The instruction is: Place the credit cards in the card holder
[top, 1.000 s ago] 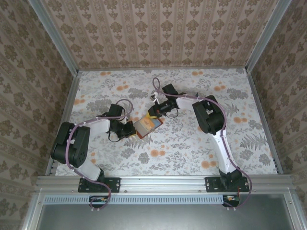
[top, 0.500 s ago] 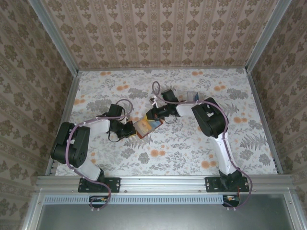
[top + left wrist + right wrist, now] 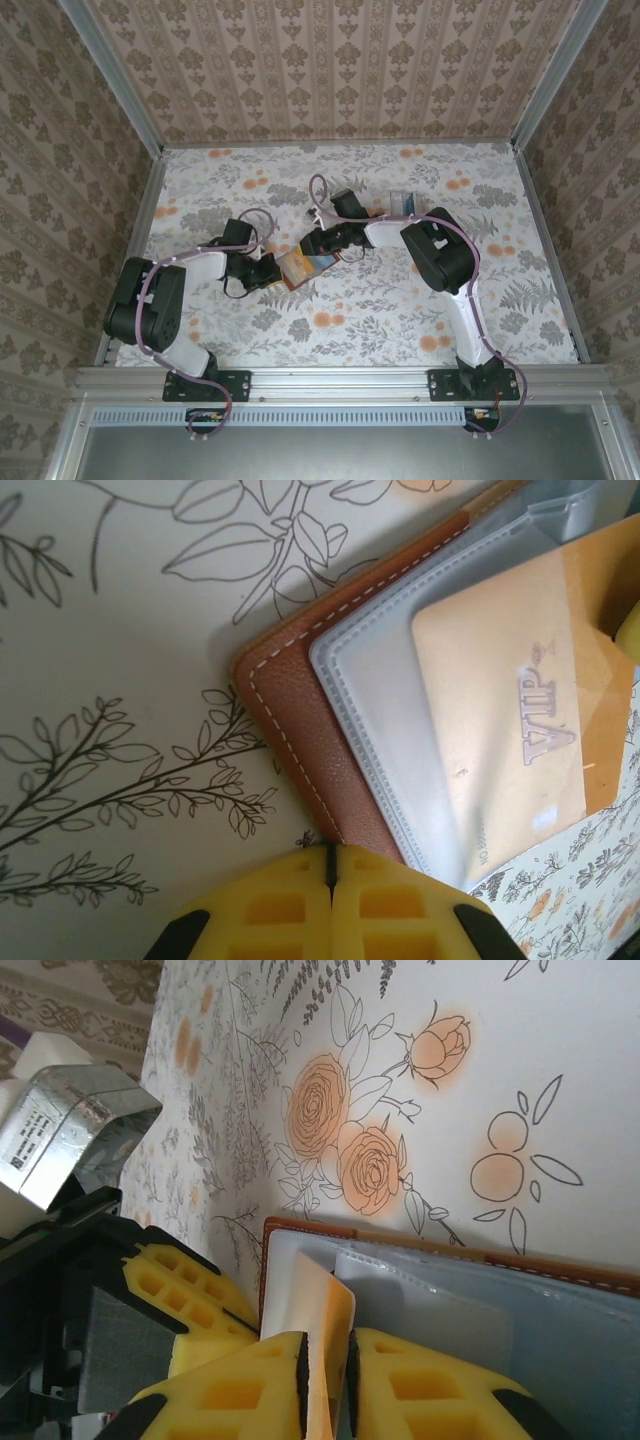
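Left wrist: tan "VIP" card (image 3: 500, 730) in card holder (image 3: 295, 705); left end effector (image 3: 330, 855) pressed together; right end effector (image 3: 326, 1355): cannot tell.

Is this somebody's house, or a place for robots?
Probably a robot test booth, not a house: a left arm and right arm bolted to a metal rail, with wallpaper walls in metal framing around a flowery table.

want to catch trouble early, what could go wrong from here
The tan card sits between the pads of the right claw, only partly inside the clear sleeve; released now, it may slide out. The shut left claw meets just the edge of the card holder, so a push could shift the holder.
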You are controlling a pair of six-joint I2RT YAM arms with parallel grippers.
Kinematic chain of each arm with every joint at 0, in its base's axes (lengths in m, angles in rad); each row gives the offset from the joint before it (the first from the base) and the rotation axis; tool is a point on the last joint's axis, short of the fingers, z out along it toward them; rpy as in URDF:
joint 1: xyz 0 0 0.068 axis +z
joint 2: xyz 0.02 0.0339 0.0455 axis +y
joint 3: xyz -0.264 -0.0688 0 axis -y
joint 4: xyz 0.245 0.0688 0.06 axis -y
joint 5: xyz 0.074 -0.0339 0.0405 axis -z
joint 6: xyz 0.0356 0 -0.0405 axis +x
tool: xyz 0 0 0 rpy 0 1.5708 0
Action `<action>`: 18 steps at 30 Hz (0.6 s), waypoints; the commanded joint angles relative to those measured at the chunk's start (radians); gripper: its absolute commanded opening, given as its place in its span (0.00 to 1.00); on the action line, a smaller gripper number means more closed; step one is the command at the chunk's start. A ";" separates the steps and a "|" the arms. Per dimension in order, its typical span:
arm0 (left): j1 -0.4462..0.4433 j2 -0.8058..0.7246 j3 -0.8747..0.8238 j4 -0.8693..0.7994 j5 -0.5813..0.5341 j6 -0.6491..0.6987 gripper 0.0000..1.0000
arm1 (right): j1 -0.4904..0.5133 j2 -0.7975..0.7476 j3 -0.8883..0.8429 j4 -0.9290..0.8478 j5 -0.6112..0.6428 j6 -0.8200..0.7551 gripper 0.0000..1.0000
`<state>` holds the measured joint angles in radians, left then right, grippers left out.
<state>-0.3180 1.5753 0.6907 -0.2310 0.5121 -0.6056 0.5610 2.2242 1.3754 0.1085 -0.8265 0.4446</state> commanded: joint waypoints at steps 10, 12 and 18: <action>0.013 -0.021 -0.023 0.012 -0.028 0.023 0.06 | 0.022 -0.103 0.097 -0.407 0.176 -0.221 0.31; 0.013 -0.023 -0.027 0.016 -0.024 0.023 0.06 | 0.022 -0.103 0.099 -0.428 0.179 -0.230 0.30; 0.013 -0.021 -0.029 0.015 -0.023 0.027 0.06 | 0.035 -0.117 0.069 -0.449 0.221 -0.229 0.31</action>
<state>-0.3180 1.5661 0.6796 -0.2157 0.5114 -0.6052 0.5800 2.1517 1.4540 -0.2752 -0.6514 0.2405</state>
